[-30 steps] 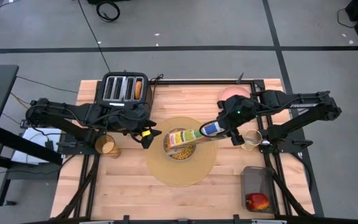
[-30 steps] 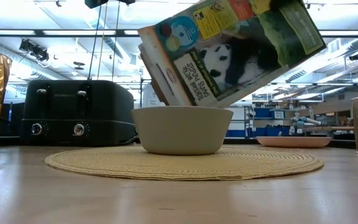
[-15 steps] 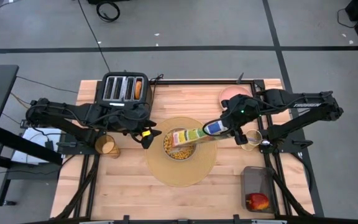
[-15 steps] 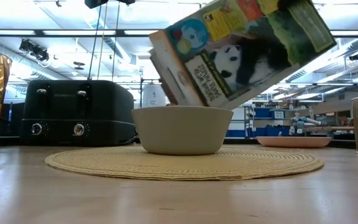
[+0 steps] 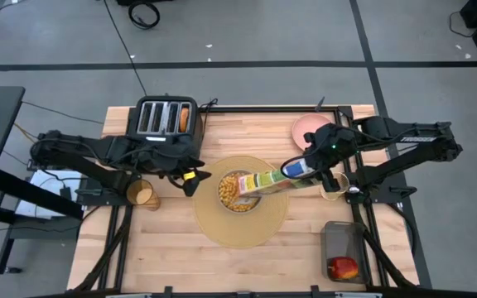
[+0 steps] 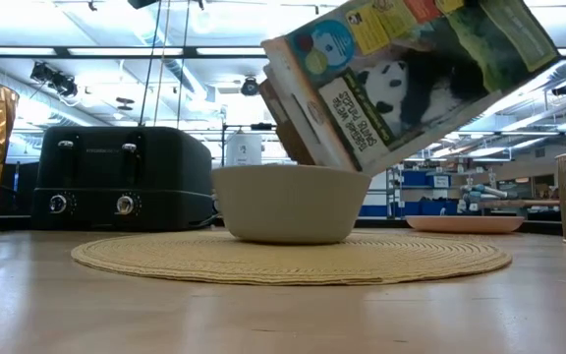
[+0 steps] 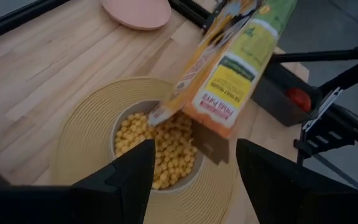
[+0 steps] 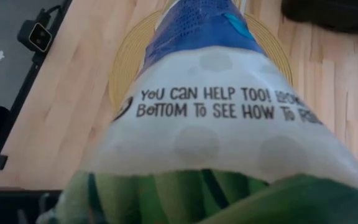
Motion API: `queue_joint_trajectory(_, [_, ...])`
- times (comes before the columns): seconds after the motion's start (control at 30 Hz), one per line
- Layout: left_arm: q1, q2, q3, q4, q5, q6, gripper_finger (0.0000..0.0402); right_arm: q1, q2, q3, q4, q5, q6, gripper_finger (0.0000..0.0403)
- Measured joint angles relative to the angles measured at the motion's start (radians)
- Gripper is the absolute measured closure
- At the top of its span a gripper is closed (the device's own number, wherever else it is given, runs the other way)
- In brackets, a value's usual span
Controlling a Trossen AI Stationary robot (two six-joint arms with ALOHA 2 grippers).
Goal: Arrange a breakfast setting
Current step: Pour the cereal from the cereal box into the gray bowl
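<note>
The right claw [image 5: 306, 168] grasps a cereal box [image 5: 265, 179] tilted mouth-down over the pale grey bowl [image 5: 237, 192], so cereal lands in it; the bowl sits mid-placemat [image 5: 240, 230] on the desk [image 5: 164, 248]. That arm reaches in from the right, wrist rolled. The left claw [image 5: 190, 180] (released, empty) waits beside the placemat

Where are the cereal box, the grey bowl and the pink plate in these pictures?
cereal box [image 6: 411, 74], low view, on the panda picture on its side.
grey bowl [image 6: 288, 206], low view, on its outer wall.
pink plate [image 7: 137, 11], left wrist view, on its bare middle.
</note>
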Motion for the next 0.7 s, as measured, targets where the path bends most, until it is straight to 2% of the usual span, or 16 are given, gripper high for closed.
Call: queue_joint_trajectory(0.7, [0.0, -0.012, 0.0, 0.004, -0.008, -0.001, 0.0171, -0.009, -0.084, 0.005, -0.034, 0.056, 0.017, 0.0229])
